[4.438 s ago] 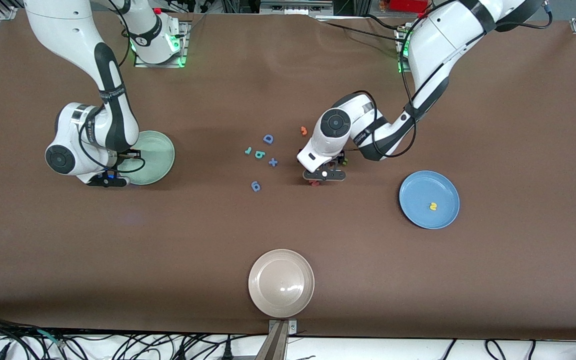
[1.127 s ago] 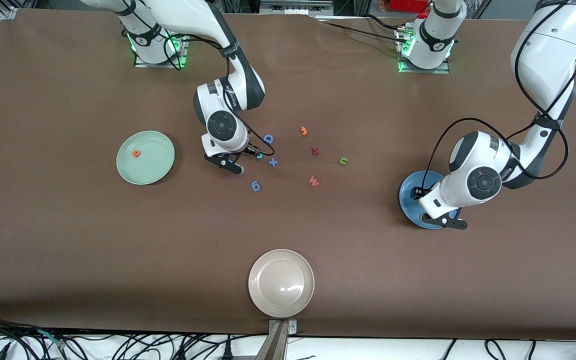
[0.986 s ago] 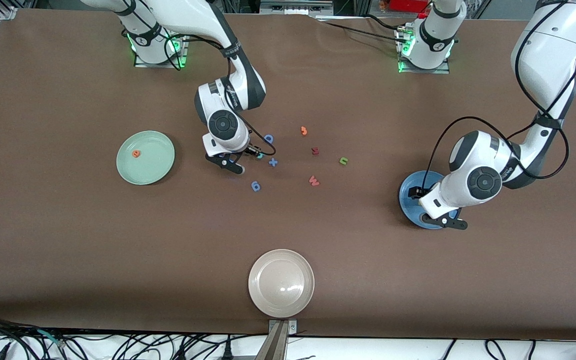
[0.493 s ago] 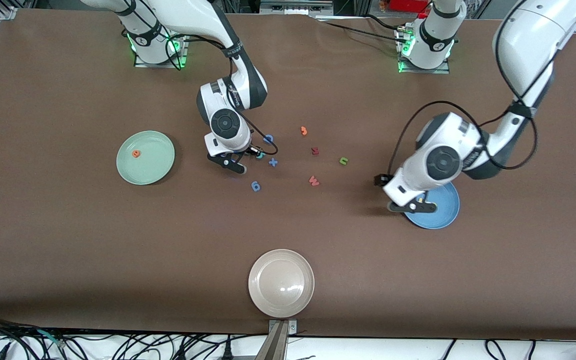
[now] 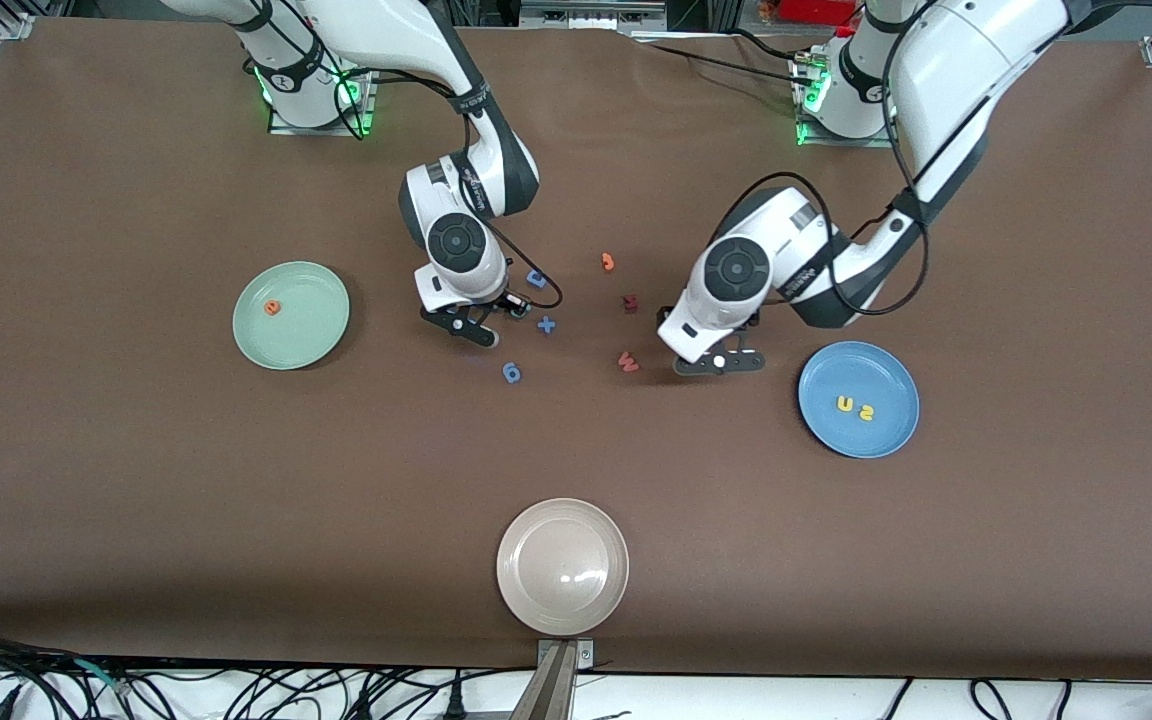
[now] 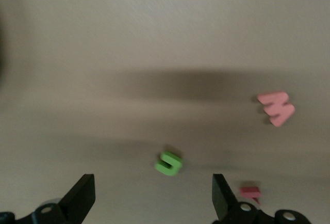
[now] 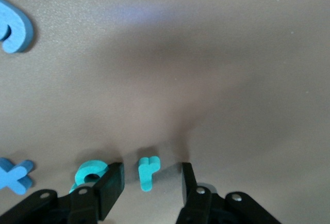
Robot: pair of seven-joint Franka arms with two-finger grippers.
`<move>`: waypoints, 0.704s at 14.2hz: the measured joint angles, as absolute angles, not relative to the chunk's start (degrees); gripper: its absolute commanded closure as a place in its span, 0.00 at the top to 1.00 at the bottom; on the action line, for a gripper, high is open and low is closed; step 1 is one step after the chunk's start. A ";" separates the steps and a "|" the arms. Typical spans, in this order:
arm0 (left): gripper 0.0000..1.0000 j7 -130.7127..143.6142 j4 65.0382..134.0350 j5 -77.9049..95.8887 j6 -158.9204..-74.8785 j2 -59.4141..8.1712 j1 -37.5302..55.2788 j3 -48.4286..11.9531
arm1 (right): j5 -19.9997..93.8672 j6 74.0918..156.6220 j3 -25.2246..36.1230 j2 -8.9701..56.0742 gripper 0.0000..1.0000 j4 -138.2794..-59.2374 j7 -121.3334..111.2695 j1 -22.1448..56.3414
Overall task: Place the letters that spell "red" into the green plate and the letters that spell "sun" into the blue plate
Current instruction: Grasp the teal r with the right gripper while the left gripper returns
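The green plate [image 5: 308, 335] holds the orange "e" [image 5: 273, 308]. On the blue plate [image 5: 881, 435] lie the yellow "u" [image 5: 844, 403] and "s" [image 5: 866, 411]. My right gripper [image 5: 466, 325] is low over the table, open, its fingers either side of the teal "r" [image 7: 148, 172] with a gap on both sides [image 7: 152, 182]. The teal "d" [image 7: 92, 175] lies just outside one finger. My left gripper [image 5: 721, 362] hangs wide open [image 6: 152, 195] over the table. The green "n" [image 6: 169, 163] lies just ahead of its fingertips. The front view hides the "n" and "r".
A red W [image 5: 627, 362], a dark red letter [image 5: 630, 301] and a small orange piece [image 5: 608, 262] lie between the two hands. A blue D [image 5: 536, 279], a blue plus [image 5: 546, 324] and another blue piece [image 5: 511, 373] sit near my right gripper. A beige plate [image 5: 562, 566] stands by the front edge.
My left arm has swung from over the blue plate to the middle letters, leaving the yellow "u" beside the "s". My right gripper has moved from the green plate to the teal letters.
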State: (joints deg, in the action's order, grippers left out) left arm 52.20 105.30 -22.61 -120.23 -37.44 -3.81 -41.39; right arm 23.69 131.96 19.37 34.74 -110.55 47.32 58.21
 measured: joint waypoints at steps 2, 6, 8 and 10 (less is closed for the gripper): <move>0.99 53.75 106.72 -22.62 -123.41 -38.20 -3.23 -41.25 | 23.72 132.12 19.34 34.80 0.22 -110.55 47.35 58.24; 0.98 55.81 110.34 -24.26 -131.04 -40.05 -3.37 -40.04 | 23.74 131.08 19.53 34.45 0.00 -110.52 47.36 58.27; 0.96 56.10 111.71 -25.04 -132.17 -40.68 -3.48 -39.67 | 23.73 131.04 19.50 34.35 0.00 -110.52 47.36 58.32; 0.82 56.16 112.27 -25.05 -132.79 -41.02 -3.53 -39.63 | 23.74 130.77 19.55 34.20 0.00 -110.50 47.32 58.33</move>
